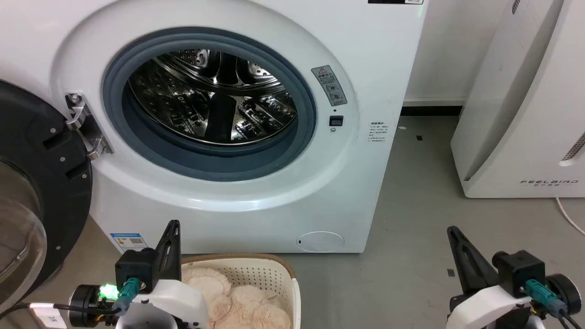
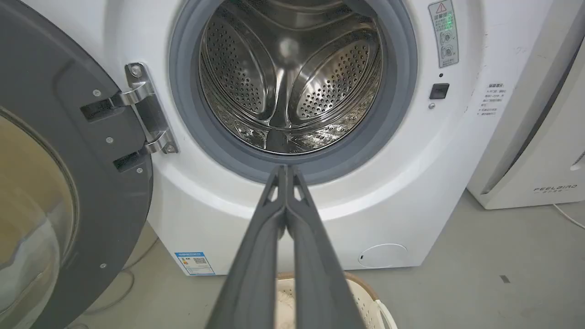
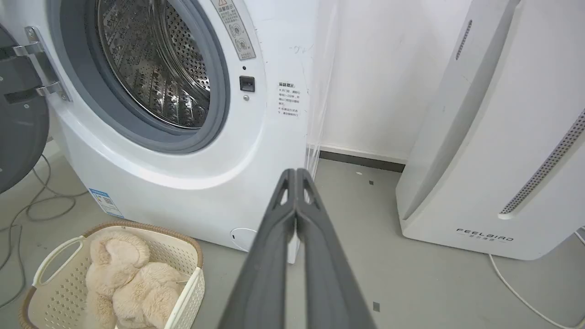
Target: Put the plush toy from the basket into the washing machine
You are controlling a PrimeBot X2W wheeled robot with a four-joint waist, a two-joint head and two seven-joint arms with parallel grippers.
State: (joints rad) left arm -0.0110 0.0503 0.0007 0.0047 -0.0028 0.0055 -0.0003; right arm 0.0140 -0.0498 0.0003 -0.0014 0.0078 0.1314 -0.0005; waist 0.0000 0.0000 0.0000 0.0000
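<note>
— Checking step status. Where's the plush toy (image 3: pixel 128 278)?

— Lying in the basket (image 3: pixel 141 227), untouched. The basket sits on the floor (image 1: pixel 434 183) just in front of the washing machine (image 1: pixel 365 68), below the porthole. I'd log this as the very start, pick not begun.

— Pincers?

— Left pincer (image 2: pixel 286 168): fingers pressed together, empty, pointing at the lower lip of the gasket (image 1: pixel 306 119). Right pincer (image 3: pixel 296 171): same, closed on nothing, aimed at the machine's right corner, well to the side of the basket.

— Way in?

— Door (image 1: pixel 27 183) swung wide to the left. Drum (image 1: pixel 215 96) shows bare steel.

— Next move?

— My read is that the left arm is nearer, as its wrist hangs over the basket's left end in the head view. It needs to part its fingers, tip down into the basket and close on a good wad of fur. The body is soft, so a deep bite rather than a nip at an ear. Then lift clear and carry up through the gasket.

— Any writing?

— FEELBIRD mark (image 1: pixel 548 182) on the slanted white appliance (image 1: pixel 516 114) at right, with a smaller unreadable line under it. Warning sticker (image 1: pixel 329 85) with a red triangle beside the porthole, print too small. Text block (image 1: pixel 378 132) on the front panel, unreadable. Blue label (image 1: pixel 129 241) with a QR code at the machine's bottom left. White tag (image 1: pixel 45 315) by the left wrist, possibly "3K", but the view is poor.
</note>
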